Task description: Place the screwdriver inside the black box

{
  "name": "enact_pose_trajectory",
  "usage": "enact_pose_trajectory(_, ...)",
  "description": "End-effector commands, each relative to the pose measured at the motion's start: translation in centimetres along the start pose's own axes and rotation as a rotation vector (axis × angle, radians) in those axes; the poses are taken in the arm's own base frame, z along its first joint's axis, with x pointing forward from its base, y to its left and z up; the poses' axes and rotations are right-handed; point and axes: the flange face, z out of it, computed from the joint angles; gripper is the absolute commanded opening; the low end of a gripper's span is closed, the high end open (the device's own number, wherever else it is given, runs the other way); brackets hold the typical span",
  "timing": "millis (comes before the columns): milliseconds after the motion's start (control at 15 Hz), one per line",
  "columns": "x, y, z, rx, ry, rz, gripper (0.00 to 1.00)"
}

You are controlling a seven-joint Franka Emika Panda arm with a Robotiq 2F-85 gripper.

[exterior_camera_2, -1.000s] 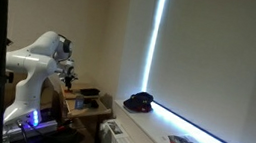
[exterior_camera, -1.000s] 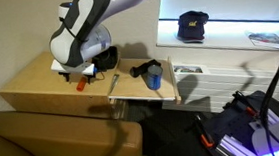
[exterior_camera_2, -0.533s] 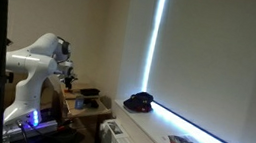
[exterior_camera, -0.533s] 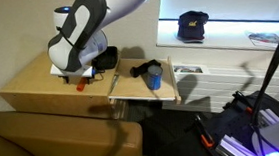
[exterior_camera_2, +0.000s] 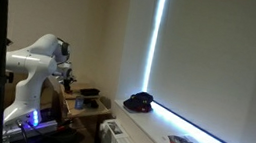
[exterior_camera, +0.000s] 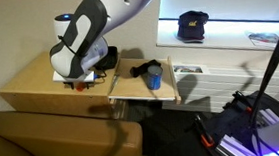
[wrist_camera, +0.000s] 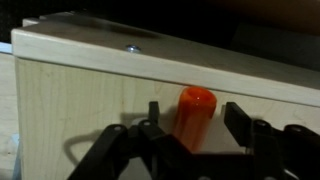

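Note:
In the wrist view the screwdriver's orange handle (wrist_camera: pixel 194 112) lies on the light wooden table, between the two black fingers of my gripper (wrist_camera: pixel 196 118). The fingers stand open on either side of the handle and do not touch it. In an exterior view the gripper (exterior_camera: pixel 80 84) is low over the table and hides most of the screwdriver; only a bit of orange (exterior_camera: pixel 80 88) shows under it. The black box (exterior_camera: pixel 107 58) sits just behind the arm. In an exterior view (exterior_camera_2: pixel 64 76) the gripper is small and dark.
A wooden board with a blue cup (exterior_camera: pixel 155 81) and a black object (exterior_camera: pixel 144 69) lies to the right of the table. A dark cap (exterior_camera: pixel 192 25) rests on the window sill. A brown sofa (exterior_camera: pixel 54 140) stands in front of the table. The table's raised edge (wrist_camera: pixel 160 55) lies beyond the handle.
The arm has lowered toward the table, bringing the gripper down around the orange handle, which showed more plainly beside it a second ago.

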Motion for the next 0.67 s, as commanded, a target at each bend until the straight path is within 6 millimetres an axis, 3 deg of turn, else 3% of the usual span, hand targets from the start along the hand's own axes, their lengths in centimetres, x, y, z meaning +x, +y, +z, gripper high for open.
enact_pose_trajectory(0, -0.7, 0.1, 0.7, -0.002, 0.004, -0.024, 0.39)
enact_pose_trajectory(200, -0.3, 0.2, 0.5, 0.000, 0.013, -0.024, 0.17)
enact_pose_trajectory(333, 0.1, 0.2, 0.0, 0.006, 0.034, -0.029, 0.08)
enact_pose_trajectory(600, 1.4, 0.3, -1.6, 0.003, 0.093, -0.058, 0.08)
